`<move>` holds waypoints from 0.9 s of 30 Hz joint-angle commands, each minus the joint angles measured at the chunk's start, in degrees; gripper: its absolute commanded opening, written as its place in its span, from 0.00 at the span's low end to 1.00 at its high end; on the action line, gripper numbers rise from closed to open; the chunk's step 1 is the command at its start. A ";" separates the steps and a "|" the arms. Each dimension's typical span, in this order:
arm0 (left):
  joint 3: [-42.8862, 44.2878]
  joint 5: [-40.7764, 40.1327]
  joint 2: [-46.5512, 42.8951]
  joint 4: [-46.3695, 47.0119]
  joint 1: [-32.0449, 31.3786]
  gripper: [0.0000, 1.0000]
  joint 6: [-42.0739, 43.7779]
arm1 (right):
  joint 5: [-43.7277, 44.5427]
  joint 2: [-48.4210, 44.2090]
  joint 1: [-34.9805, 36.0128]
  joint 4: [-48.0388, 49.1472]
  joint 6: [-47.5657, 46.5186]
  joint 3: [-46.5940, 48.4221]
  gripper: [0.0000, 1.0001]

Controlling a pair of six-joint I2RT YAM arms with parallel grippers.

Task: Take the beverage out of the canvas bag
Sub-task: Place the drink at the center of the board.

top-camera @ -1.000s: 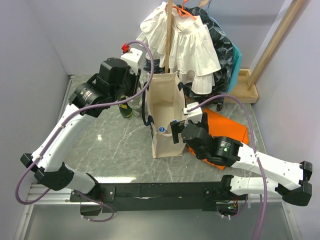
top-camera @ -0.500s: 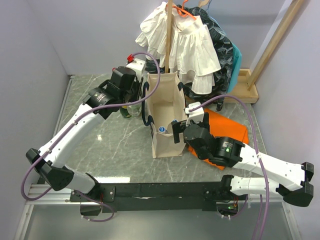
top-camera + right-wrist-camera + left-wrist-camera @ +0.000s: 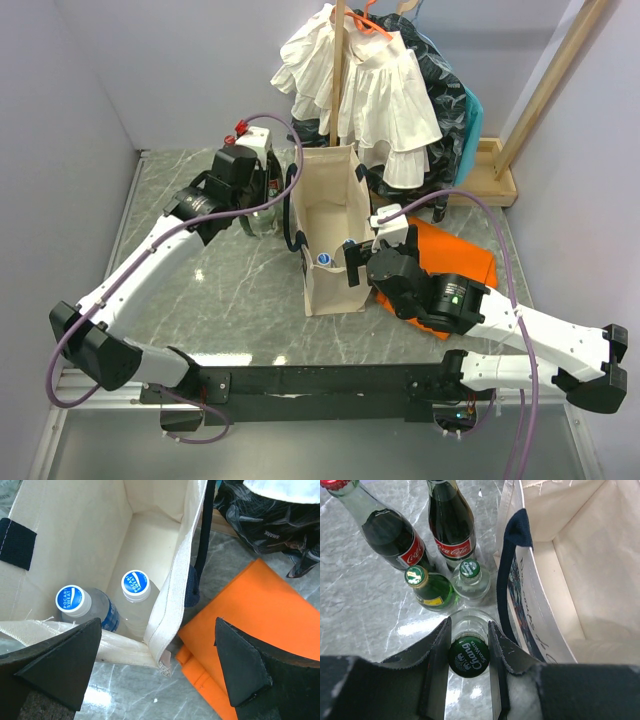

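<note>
Left gripper [image 3: 469, 628] seemingly clamps green-capped glass bottle [image 3: 468, 656]; right gripper [image 3: 158, 621] gapes over the canvas bag [image 3: 75, 530].

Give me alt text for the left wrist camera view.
The left tool grips an upright green-capped Chang bottle beside the canvas bag, over the marble table. Two Coca-Cola bottles and two smaller bottles stand just beyond it.

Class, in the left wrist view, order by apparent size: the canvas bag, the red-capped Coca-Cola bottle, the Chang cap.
1. canvas bag
2. red-capped Coca-Cola bottle
3. Chang cap, smallest despite being nearest the camera
</note>
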 commanded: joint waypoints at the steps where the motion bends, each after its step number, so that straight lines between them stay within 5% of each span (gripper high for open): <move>1: -0.42 0.76 -3.86 13.11 0.56 0.01 -1.88 | 0.98 -0.42 0.32 1.48 0.27 0.50 1.00; 27: -17.04 2.43 -4.56 30.78 0.65 0.01 -3.20 | 1.94 0.81 0.32 1.57 -0.17 0.76 1.00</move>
